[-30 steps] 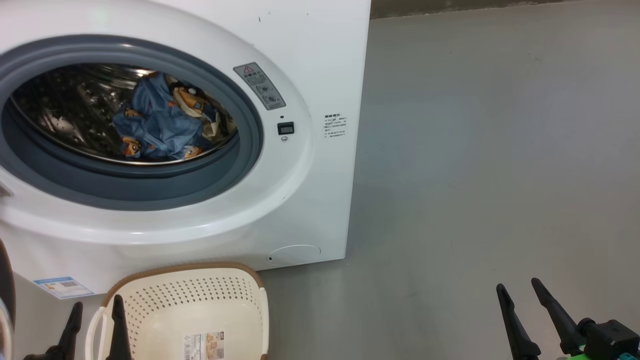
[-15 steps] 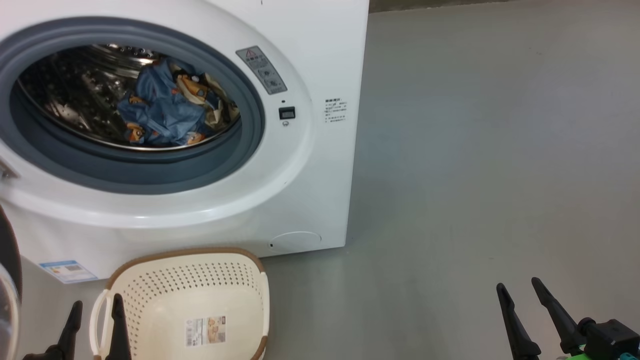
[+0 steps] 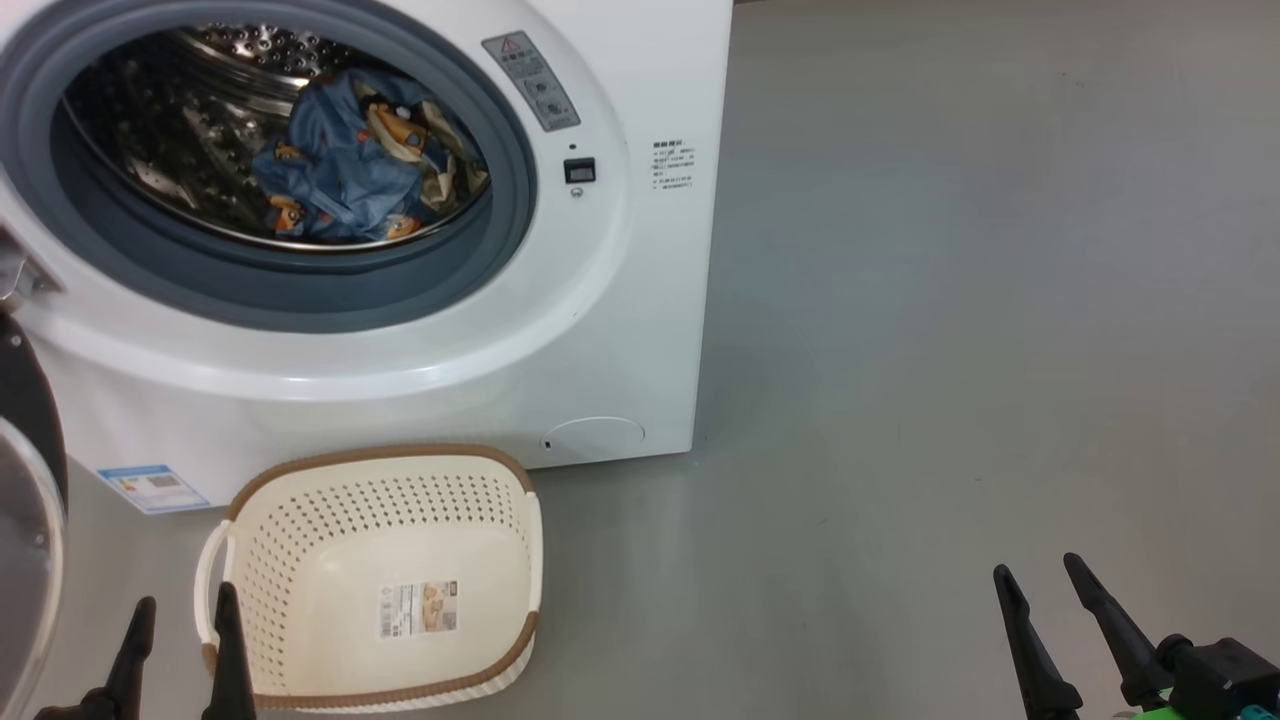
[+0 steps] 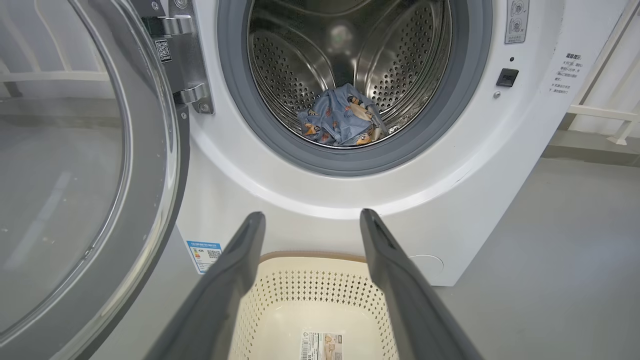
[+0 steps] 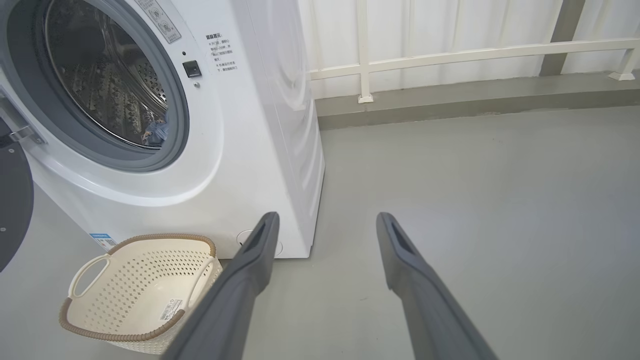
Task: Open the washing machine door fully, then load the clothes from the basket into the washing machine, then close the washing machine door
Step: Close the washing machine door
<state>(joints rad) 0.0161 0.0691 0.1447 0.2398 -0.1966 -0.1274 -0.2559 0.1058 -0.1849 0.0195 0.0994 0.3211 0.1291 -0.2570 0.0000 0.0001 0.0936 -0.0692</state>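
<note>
The white washing machine [image 3: 640,300] stands with its door [image 4: 150,165] swung wide open to the left. The blue bear-print clothes [image 3: 350,165] lie inside the steel drum, also seen as clothes [image 4: 342,122] in the left wrist view. On the floor before the machine sits the cream basket [image 3: 500,500], with just a paper label at its bottom. My left gripper [image 3: 180,625] is open at the basket's near left edge, holding nothing. My right gripper [image 3: 1040,580] is open over bare floor far to the right.
Grey floor [image 3: 950,350] stretches to the right of the machine. A white railing [image 5: 450,52] on a low kerb runs behind it. The open door's rim [image 3: 30,420] stands close to my left gripper.
The camera has moved: machine and basket slid up and slightly apart in the head view. Both grippers moved along with me and stayed open.
</note>
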